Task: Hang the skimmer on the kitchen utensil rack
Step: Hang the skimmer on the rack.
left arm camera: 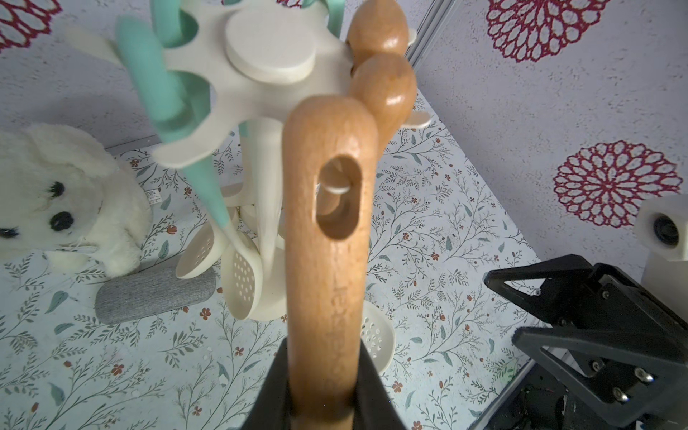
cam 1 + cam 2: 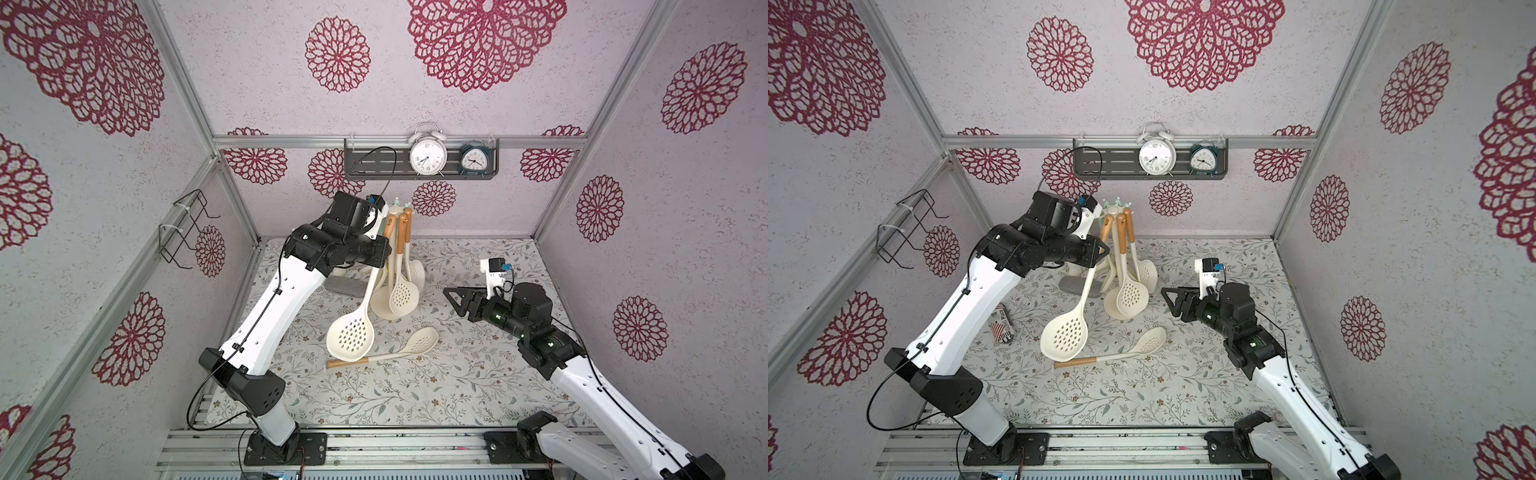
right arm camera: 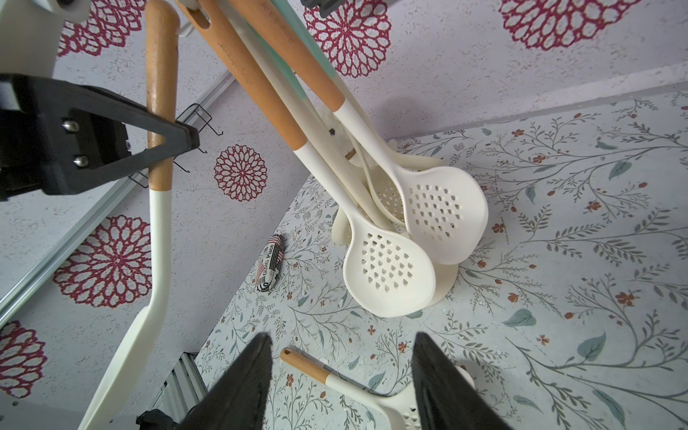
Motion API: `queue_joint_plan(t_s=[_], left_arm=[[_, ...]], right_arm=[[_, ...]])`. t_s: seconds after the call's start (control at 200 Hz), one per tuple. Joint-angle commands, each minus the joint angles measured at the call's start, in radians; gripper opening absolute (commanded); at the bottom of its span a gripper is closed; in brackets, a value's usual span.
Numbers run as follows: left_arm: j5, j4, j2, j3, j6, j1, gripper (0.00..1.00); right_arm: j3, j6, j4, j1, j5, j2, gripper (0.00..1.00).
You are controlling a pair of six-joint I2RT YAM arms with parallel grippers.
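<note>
Firmly the left pincer clamps the skimmer by its handle — holed tip just beyond it, beside the kitchen utensil rack. Meanwhile the right pincer stands apart.

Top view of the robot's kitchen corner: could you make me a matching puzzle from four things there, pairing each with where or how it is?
Things:
1. skimmer
2. slotted spoon
3. white alarm clock
4. right hand

Places or states:
A. stands on the grey shelf
B. open, holding nothing
C. lies flat on the table
D. gripped by its wooden handle in the left hand, beside the kitchen utensil rack

Pairs: 1-D, 2-C, 3-A, 4-B.
</note>
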Motion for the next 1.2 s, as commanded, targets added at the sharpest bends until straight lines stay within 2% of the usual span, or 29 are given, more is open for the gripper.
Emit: queue_joint_plan(t_s=[0.0,0.195,0.555,0.891,1.011,1.196], left_arm=[[-0.020,-0.016,0.020,0.021,0.010,0.004,0.00],[-0.025,0.033,0.025,-0.032,0.016,0.005,0.00],[-0.051,0.313,-0.052,-0.311,0.007,0.004,0.00],[-0.149,0.438,-0.016,-0.366,0.053,0.003,0.00],[-0.161,0.459,-0.009,-0.381,0.053,0.004,0.12],[-0.131,0.490,-0.036,-0.424,0.043,0.003,0.48]], right_arm=[[-0.008,-0.010,0.017,-0.006,-0.012,-0.022,0.62],[-0.018,-0.006,0.021,-0.008,-0.011,-0.028,0.62],[-0.036,-0.001,0.016,-0.010,-0.007,-0.039,0.62],[-0.057,0.013,0.020,-0.010,-0.008,-0.051,0.62],[-0.059,0.011,0.010,-0.011,-0.006,-0.060,0.62],[-0.058,0.008,-0.008,-0.011,0.004,-0.074,0.62]])
